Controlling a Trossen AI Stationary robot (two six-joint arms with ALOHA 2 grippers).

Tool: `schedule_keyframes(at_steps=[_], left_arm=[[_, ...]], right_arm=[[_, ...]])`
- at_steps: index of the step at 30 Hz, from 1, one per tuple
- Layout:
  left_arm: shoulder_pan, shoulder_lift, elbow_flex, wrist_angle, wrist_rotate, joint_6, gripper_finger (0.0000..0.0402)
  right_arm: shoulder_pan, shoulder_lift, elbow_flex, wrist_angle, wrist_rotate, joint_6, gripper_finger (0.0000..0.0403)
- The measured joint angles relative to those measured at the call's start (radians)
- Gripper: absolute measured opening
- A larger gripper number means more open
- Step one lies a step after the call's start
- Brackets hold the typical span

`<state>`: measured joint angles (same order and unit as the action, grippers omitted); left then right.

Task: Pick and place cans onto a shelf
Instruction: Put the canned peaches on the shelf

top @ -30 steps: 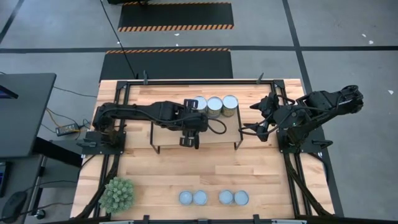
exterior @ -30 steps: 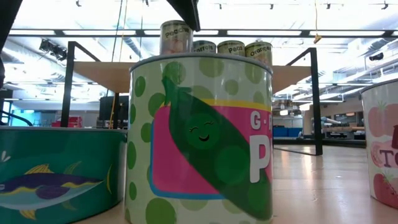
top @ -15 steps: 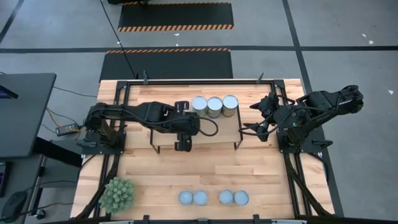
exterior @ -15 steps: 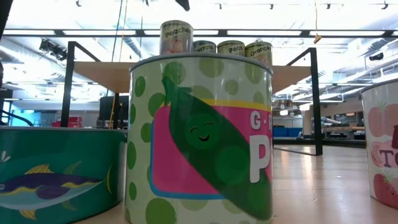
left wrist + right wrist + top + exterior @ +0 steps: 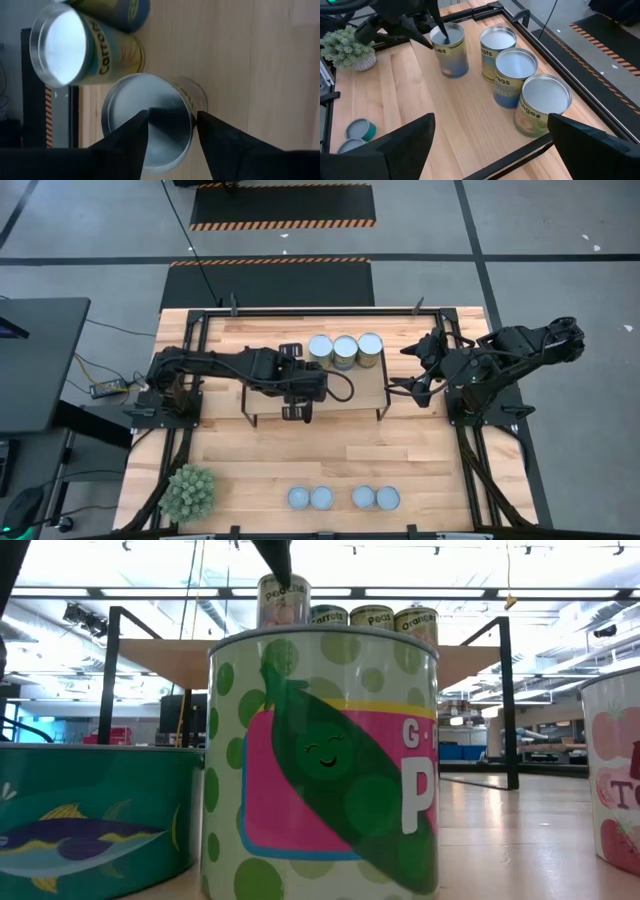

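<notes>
Four cans stand upright on the shelf (image 5: 470, 115): a peaches can (image 5: 449, 50) set apart, and a row of three (image 5: 345, 350) along the far edge. My left gripper (image 5: 172, 112) hovers open right over the peaches can's lid (image 5: 150, 100), with its fingers spread less wide than the can. In the low view one finger (image 5: 280, 562) points down at that can (image 5: 283, 602). My right gripper (image 5: 403, 370) waits open beside the shelf's right end. Several smaller cans (image 5: 342, 498) rest near the table's near edge. My left gripper's fingertips (image 5: 441, 31) come from above, slanting down, and end right at the peaches can's top lid (image 5: 447, 34). I cannot tell whether they touch the lid. The can stands upright on the shelf board.
A spiky green plant ball (image 5: 190, 492) sits at the near left corner. A black frame (image 5: 300, 311) runs along the table's far edge. Bare wood (image 5: 330, 450) lies between the shelf and the near cans. In the low view a pea can (image 5: 320, 760) fills the foreground.
My left gripper has shifted a little toward the table's left over the shelf. It has risen, then come back down to the top of the peaches can, rolling about its wrist. The cans have kept their places.
</notes>
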<state>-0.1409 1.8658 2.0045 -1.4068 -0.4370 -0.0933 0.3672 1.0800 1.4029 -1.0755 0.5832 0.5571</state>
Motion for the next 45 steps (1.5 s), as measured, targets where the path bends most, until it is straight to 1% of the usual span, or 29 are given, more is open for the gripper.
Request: schedule_keyframes(at_steps=[10, 16, 30, 35, 37, 40, 45], left_arm=[[0.068, -0.001, 0.000, -0.070, -0.008, 0.027, 0.0145], [0.108, -0.001, 0.000, -0.071, -0.007, 0.032, 0.0143], [0.182, -0.001, 0.000, -0.064, -0.010, 0.114, 0.0143], [0.189, -0.001, 0.000, -0.063, -0.010, 0.117, 0.0143], [0.187, -0.002, 0.000, -0.061, 0.009, 0.117, 0.0143], [0.184, -0.011, 0.002, -0.040, 0.069, 0.109, 0.0143], [0.160, -0.030, 0.002, 0.002, 0.075, 0.106, 0.0153]], right_arm=[[0.000, 0.000, 0.000, 0.006, 0.000, 0.000, 0.0393], [0.000, 0.000, 0.000, 0.008, 0.000, 0.001, 0.0393], [0.000, 0.000, 0.000, 0.009, -0.008, 0.017, 0.0393], [0.000, 0.000, 0.000, 0.009, -0.008, 0.017, 0.0393], [0.000, 0.000, 0.000, 0.009, -0.008, 0.017, 0.0393], [0.000, 0.000, 0.000, 0.009, -0.008, 0.017, 0.0393], [0.000, 0.000, 0.000, 0.008, -0.008, 0.016, 0.0393]])
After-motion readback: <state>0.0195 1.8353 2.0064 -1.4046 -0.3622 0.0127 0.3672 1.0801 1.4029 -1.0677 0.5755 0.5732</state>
